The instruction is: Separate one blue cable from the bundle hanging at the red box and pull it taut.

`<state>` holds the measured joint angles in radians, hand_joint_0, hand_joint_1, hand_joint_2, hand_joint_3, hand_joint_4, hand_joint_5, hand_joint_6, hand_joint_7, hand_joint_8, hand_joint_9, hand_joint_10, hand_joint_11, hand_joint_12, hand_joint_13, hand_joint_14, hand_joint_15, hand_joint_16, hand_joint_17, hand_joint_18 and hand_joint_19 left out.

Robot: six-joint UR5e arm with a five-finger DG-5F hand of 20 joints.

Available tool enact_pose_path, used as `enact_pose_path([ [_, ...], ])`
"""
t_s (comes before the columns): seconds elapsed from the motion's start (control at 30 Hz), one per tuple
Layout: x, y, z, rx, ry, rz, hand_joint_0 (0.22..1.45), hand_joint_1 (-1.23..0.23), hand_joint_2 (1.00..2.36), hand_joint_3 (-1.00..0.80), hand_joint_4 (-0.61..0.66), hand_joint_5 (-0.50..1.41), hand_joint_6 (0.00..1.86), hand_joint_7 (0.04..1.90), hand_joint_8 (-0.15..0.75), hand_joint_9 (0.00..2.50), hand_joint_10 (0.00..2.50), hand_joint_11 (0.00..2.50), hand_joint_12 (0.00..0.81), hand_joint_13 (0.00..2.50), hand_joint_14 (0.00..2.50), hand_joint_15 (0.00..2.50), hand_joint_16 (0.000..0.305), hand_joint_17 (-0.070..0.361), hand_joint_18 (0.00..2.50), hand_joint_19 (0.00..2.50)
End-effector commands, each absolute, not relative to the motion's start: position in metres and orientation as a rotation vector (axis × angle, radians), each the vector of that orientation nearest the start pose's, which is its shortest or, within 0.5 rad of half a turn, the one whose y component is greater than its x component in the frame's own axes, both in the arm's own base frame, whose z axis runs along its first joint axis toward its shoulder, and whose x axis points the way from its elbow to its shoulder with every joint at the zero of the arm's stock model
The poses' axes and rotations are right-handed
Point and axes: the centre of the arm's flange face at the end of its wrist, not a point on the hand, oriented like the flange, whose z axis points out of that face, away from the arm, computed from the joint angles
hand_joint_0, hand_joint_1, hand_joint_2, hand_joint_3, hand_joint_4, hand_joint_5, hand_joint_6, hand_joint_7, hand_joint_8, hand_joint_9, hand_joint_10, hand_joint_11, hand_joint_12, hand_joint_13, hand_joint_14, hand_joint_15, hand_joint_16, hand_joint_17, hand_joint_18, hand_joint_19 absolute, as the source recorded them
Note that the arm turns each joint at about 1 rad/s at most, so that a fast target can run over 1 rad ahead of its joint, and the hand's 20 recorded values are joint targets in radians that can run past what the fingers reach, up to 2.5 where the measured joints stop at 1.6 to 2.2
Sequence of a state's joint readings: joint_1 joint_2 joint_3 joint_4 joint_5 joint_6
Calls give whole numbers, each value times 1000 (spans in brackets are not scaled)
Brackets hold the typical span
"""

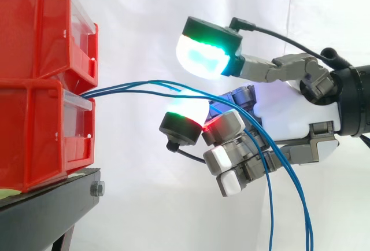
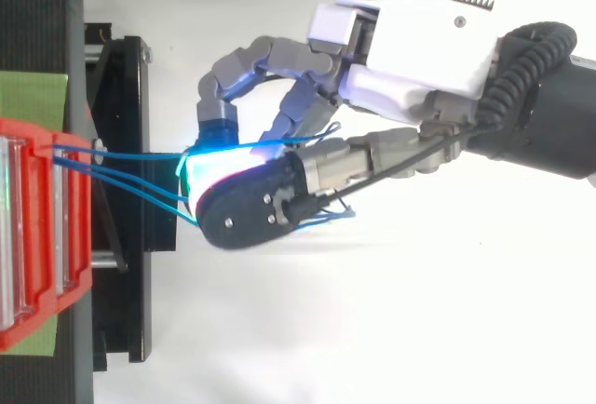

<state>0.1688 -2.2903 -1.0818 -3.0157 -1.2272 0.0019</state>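
Blue cables ran from the front of the red bins rightward into the hand, then hung down beyond it. Its lower fingers curled round the strands against a glowing pad, and one finger stood raised above them. Under the red bins sat the black stand

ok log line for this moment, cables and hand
hand at blue cables | cables run from red bins through hand, hang down behind it | span to bins near straight | grip unclear

White curtain behind black stand
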Motion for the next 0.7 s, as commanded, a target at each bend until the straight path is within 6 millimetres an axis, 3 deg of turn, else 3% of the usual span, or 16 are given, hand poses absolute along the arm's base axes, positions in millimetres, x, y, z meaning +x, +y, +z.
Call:
enact_pose_path([
  [0.0, 762, -41, 284, 1341, 1160, 1012, 624, -547, 1001, -483, 160, -156, 872, 1163, 395, 1188, 20, 1169, 390, 1075, 22, 692, 47, 106, 938, 654],
  [0.13, 762, -40, 283, 1342, 1162, 1012, 627, -686, 1014, -291, 176, -160, 879, 1236, 395, 1169, 19, 1184, 395, 1069, 24, 695, 48, 107, 942, 656],
  [0.23, 762, -41, 284, 1341, 1161, 1013, 654, -787, 1017, -245, 152, -171, 898, 1201, 394, 1141, 19, 1186, 389, 1054, 25, 694, 48, 108, 940, 638],
  [0.37, 763, -42, 287, 1339, 1156, 1015, 767, -903, 1008, -412, 84, -186, 919, 1196, 375, 1109, 18, 1185, 378, 1032, 23, 681, 47, 106, 904, 595],
  [0.47, 764, -42, 289, 1337, 1152, 1018, 822, -904, 1000, -500, 58, -187, 924, 1213, 362, 1116, 19, 1193, 369, 1026, 23, 687, 45, 102, 880, 585],
  [0.67, 765, -43, 291, 1336, 1151, 1019, 700, -994, 1000, -500, 83, -167, 915, 1204, 361, 1132, 19, 1214, 361, 1022, 26, 695, 46, 102, 881, 563],
])
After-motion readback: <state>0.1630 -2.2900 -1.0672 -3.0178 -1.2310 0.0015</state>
